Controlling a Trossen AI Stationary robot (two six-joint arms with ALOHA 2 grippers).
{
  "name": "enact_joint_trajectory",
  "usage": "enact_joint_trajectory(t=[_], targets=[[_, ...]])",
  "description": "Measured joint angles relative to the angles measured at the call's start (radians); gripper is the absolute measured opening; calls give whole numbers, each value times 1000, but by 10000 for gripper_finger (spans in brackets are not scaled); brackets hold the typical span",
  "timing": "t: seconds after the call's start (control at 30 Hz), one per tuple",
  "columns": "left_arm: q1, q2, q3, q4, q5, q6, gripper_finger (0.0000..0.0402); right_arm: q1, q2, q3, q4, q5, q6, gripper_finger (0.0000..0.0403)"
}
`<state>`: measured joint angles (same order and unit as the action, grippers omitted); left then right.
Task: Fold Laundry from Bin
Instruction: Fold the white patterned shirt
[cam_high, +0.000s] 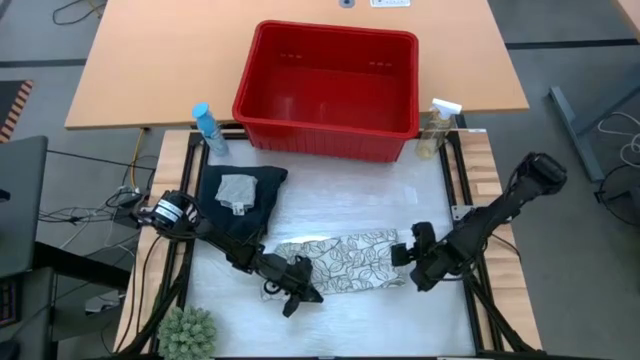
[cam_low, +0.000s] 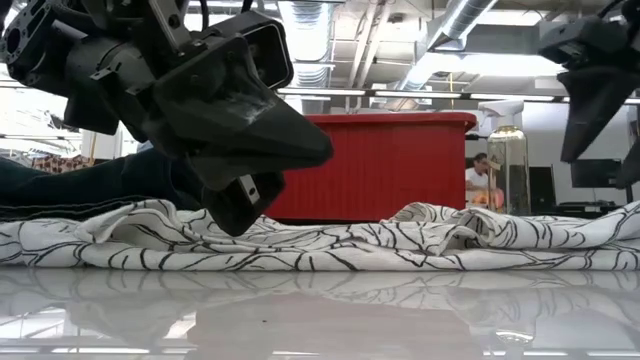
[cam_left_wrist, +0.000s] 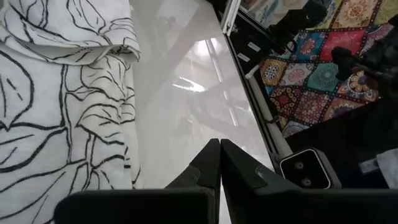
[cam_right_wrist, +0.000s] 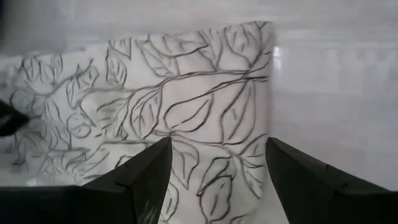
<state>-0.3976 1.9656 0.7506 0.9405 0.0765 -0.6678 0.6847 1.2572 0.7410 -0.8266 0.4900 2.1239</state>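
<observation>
The white leaf-printed cloth (cam_high: 345, 262) lies on the white table (cam_high: 400, 200), long axis running between the arms. The left hand (cam_high: 292, 292), fingers closed and empty, sits at one end. The right hand (cam_high: 412, 262), fingers spread wide, hangs over the other end, better placed to grasp.

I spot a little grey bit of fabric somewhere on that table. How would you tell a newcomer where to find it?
Start at the big red bin at the table's far edge. Just in front of its left corner lies a dark folded garment. The small grey cloth sits on top of it, plain and pale, unlike the leaf-print cloth nearby.
</observation>
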Motion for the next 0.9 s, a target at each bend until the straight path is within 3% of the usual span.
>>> enact_joint_trajectory(t=[0.17, 0.43, 0.67, 0.9], targets=[[-6, 0, 0, 0, -2, -8, 0, -27, 66, 0, 45, -23, -87, 285], [-6, 0, 0, -1, -1, -10, 0, -14, 153, 0, 70, -51, -90, 285], [-6, 0, 0, -6, -10, -10, 0, -17, 170, -132, 362, -44, -114, 285], [-6, 0, 0, -10, -12, -7, 0, -31, 164, -195, 425, -45, -111, 285]])
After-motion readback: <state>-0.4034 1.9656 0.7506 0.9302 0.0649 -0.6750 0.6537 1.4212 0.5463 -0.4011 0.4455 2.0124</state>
